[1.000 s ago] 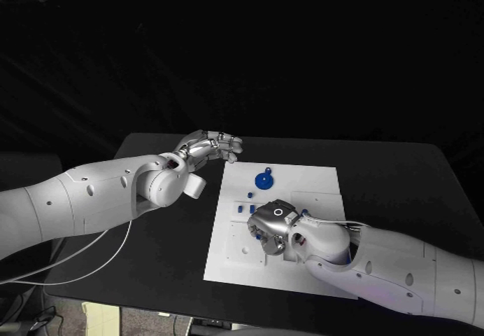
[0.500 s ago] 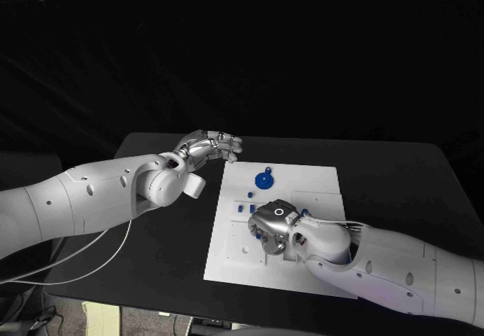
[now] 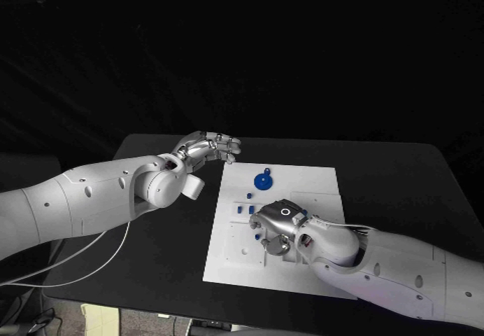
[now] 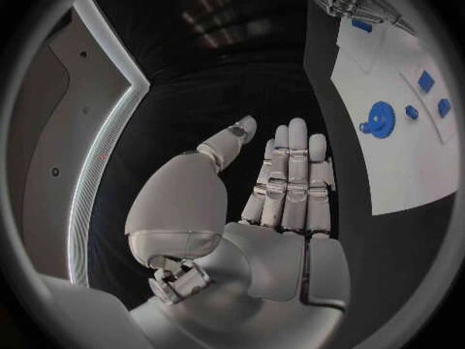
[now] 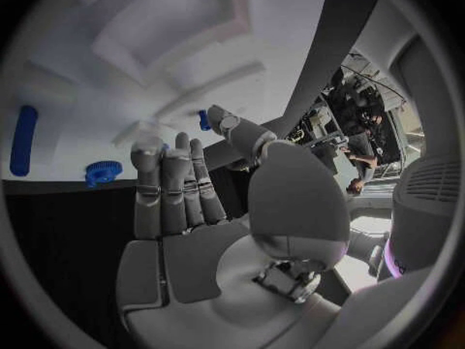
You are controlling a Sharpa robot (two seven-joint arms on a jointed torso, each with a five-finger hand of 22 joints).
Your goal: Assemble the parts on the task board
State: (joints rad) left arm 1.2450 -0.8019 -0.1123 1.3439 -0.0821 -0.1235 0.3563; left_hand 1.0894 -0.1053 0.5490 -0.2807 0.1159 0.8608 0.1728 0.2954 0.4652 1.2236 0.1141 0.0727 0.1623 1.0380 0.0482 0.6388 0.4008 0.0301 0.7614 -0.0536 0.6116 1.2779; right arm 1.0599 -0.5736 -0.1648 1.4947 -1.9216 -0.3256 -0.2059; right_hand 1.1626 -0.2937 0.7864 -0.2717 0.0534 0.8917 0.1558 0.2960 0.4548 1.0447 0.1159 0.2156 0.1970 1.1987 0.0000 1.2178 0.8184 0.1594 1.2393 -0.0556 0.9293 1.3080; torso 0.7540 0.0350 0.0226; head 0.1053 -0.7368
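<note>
Hands [image 3: 274, 222] [image 3: 209, 148] empty — fingers partly bent.

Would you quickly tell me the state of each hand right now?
Left hand: part open, fingers curved, holding nothing, off the task board.
Right hand: part open, holding nothing, over the task board.

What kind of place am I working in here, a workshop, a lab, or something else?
Most likely a robotics lab or test cell. A white task board with small blue parts lies on a black table against a dark backdrop, and the right wrist view shows stands and cabling at the room's edge.
</note>
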